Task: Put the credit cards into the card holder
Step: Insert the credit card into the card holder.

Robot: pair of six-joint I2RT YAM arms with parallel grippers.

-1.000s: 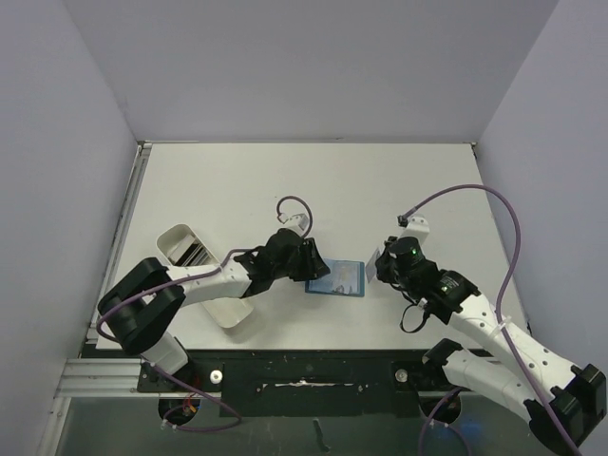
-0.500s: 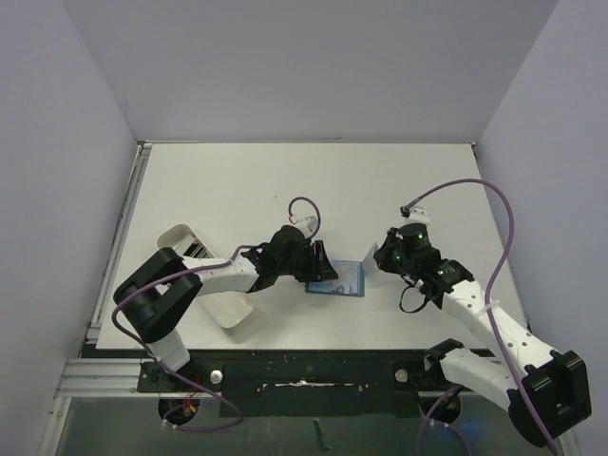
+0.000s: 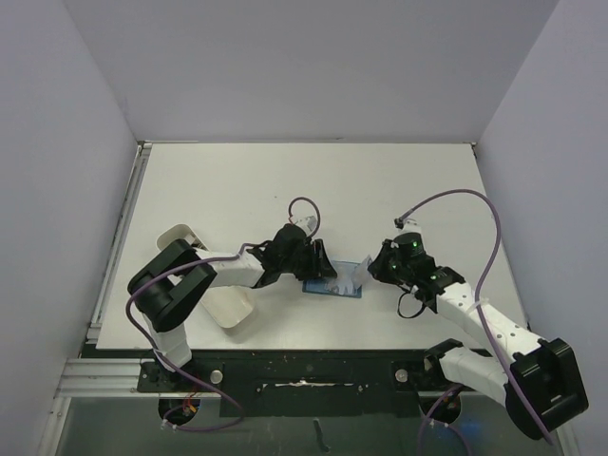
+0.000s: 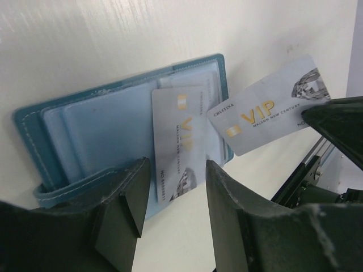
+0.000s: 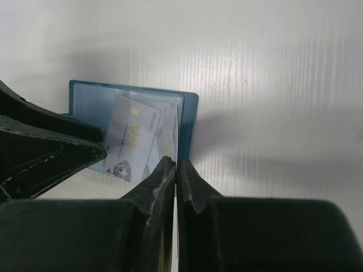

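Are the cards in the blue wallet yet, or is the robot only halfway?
About halfway. The first card already lies on the open card holder, though I cannot tell if it sits in a pocket. The right gripper is shut on the second card, its corner over the holder's edge. The left gripper stands open astride the first card. Left: slide the second card in.

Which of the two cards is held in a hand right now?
The slanted card, pinched by the right hand; the other card lies on the open wallet.

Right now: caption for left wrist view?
Left gripper open over teal card holder bearing one VIP card; right gripper holds a second card at its edge.
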